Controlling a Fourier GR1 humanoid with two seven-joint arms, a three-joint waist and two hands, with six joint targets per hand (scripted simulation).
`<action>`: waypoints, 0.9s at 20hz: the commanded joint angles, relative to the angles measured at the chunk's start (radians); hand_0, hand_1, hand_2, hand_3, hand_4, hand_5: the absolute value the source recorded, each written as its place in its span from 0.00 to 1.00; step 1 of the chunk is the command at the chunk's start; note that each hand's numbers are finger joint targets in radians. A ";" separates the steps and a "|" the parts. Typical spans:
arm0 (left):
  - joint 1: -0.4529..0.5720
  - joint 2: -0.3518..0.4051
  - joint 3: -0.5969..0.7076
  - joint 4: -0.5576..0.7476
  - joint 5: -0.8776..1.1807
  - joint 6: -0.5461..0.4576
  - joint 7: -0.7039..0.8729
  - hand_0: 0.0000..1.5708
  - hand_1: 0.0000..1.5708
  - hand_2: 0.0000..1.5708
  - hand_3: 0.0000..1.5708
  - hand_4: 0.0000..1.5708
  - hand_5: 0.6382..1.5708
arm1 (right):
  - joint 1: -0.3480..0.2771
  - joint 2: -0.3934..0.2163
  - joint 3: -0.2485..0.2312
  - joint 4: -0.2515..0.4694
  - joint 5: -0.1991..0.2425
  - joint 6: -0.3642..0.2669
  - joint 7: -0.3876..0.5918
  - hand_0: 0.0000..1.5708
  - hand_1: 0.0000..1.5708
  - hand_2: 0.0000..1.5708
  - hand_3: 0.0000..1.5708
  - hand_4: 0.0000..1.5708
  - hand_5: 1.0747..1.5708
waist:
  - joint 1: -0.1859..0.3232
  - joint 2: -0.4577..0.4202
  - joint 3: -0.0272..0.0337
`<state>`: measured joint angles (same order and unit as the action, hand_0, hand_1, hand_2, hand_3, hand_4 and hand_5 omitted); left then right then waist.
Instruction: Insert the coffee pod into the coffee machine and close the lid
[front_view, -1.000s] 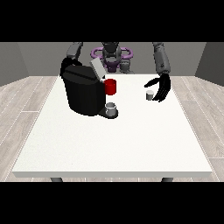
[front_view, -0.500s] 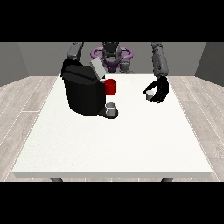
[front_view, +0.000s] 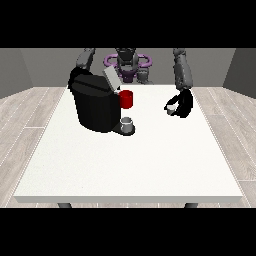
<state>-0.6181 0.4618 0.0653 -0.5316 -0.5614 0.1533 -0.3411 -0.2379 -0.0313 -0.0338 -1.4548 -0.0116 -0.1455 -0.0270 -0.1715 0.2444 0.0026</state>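
1. Since the earlier pictures, the hand at the view's right (front_view: 181, 104) has been lowered a little and curled in more, while nothing else has been moved.
2. At the left, the black coffee machine (front_view: 96, 105) is seen on the white table (front_view: 130, 160), with its lid (front_view: 111, 78) tipped up.
3. A red part (front_view: 126, 99) is seen on its front, and a small grey cup (front_view: 127, 124) below.
4. The other hand is hidden behind the machine, so its fingers cannot be told.
5. At the right, a small pale thing, likely the coffee pod (front_view: 171, 107), is pinched in the curled fingers, still on the table.
6. The picking-up step seems to be in hand.
7. Next, the pod must be carried left to the open top.
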 joint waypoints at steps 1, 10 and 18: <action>0.024 -0.017 -0.009 0.045 -0.036 0.040 -0.021 0.75 0.75 0.82 0.75 0.26 1.00 | 0.043 0.004 0.008 -0.005 0.002 0.005 -0.019 0.00 0.00 0.00 0.00 0.27 1.00 | 0.003 -0.015 -0.0030; -0.146 -0.005 -0.031 -0.059 -0.011 -0.190 -0.014 0.88 0.88 0.90 0.86 0.37 1.00 | -0.005 -0.014 -0.038 0.144 -0.011 -0.001 -0.046 0.00 0.00 0.00 0.00 0.31 1.00 | 0.049 -0.085 -0.0020; -0.205 -0.018 -0.037 -0.094 -0.029 -0.238 0.057 0.80 0.80 0.85 0.82 0.35 1.00 | -0.004 -0.004 -0.022 0.141 -0.039 0.034 -0.009 0.00 0.00 0.00 0.00 0.31 1.00 | 0.021 -0.163 -0.0023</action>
<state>-0.7889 0.4579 0.0427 -0.6049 -0.5757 -0.0498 -0.3447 -0.2330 -0.0346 -0.0551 -1.3240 -0.0309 -0.1330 -0.0616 -0.1465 0.1312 0.0003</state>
